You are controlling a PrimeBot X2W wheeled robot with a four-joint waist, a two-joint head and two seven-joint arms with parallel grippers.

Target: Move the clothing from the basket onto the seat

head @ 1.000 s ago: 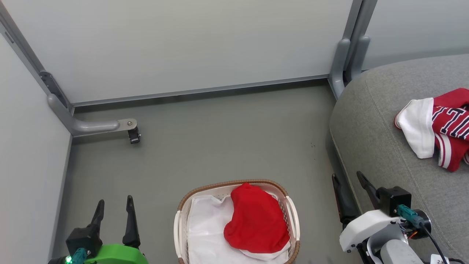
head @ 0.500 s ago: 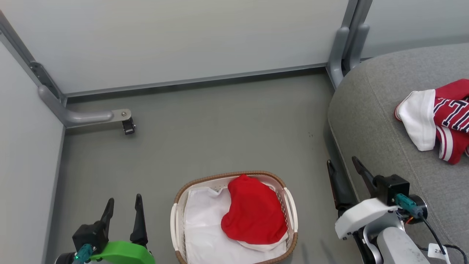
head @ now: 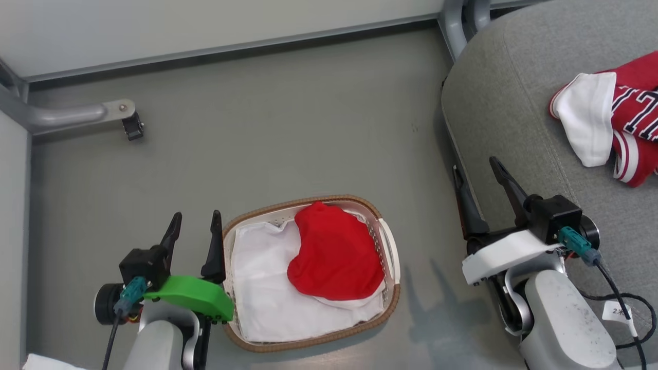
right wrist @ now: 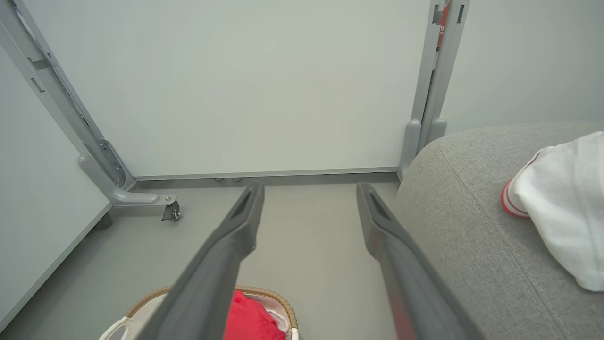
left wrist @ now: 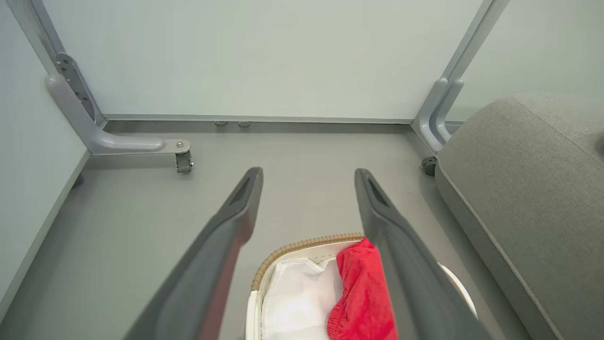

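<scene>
Left gripper (head: 196,216) and right gripper (head: 475,165) gape, empty. Red clothes (head: 334,257) in basket (head: 308,199); seat (head: 504,103) at two o'clock.

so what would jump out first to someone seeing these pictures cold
The plain red garment catches the eye first, heaped in the basket on the floor and lying over a white sheet. Next comes the numbered red garment, its white inner side showing, on the grey seat at the right. The left gripper stands open beside the basket's rim, and the right gripper stands open at the seat's edge.
</scene>
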